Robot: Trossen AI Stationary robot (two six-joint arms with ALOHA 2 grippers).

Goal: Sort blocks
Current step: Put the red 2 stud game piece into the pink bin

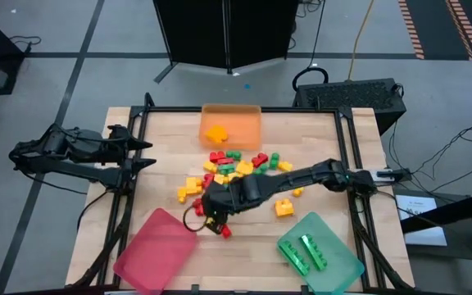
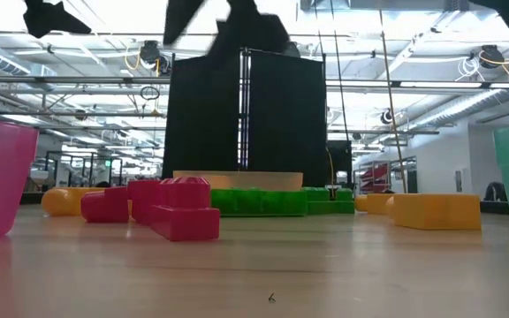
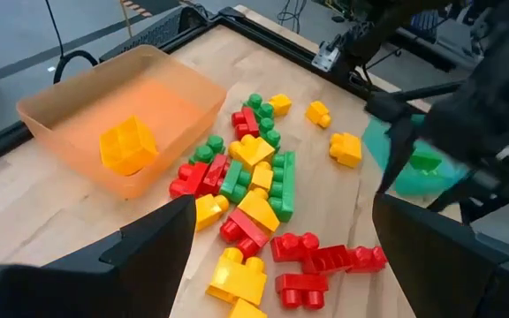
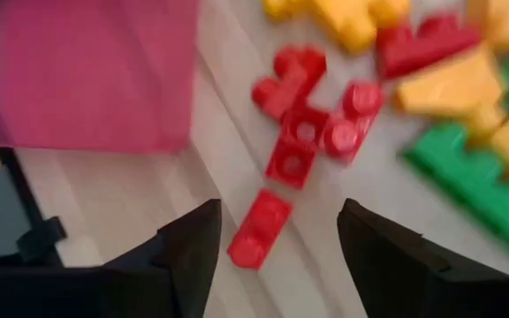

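Observation:
Red, green and yellow blocks [image 1: 236,168] lie in a loose pile on the middle of the wooden table. A few red blocks [image 4: 307,115] lie at its near left side, close to the pink tray [image 1: 156,250]. My right gripper [image 4: 277,256] hovers open above them, pointing steeply down, and a single red block [image 4: 259,230] lies flat on the table below the gap between its fingers. In the high view the right gripper [image 1: 211,218] stands just right of the pink tray's far corner. My left gripper [image 3: 281,256] is open and waits at the table's left edge [image 1: 133,152].
The orange tray [image 1: 230,125] at the far edge holds one yellow block [image 3: 128,146]. The green tray [image 1: 319,252] at the near right holds two green blocks [image 1: 306,250]. A lone yellow block [image 1: 283,207] lies on the near side of my right arm. A black frame rims the table.

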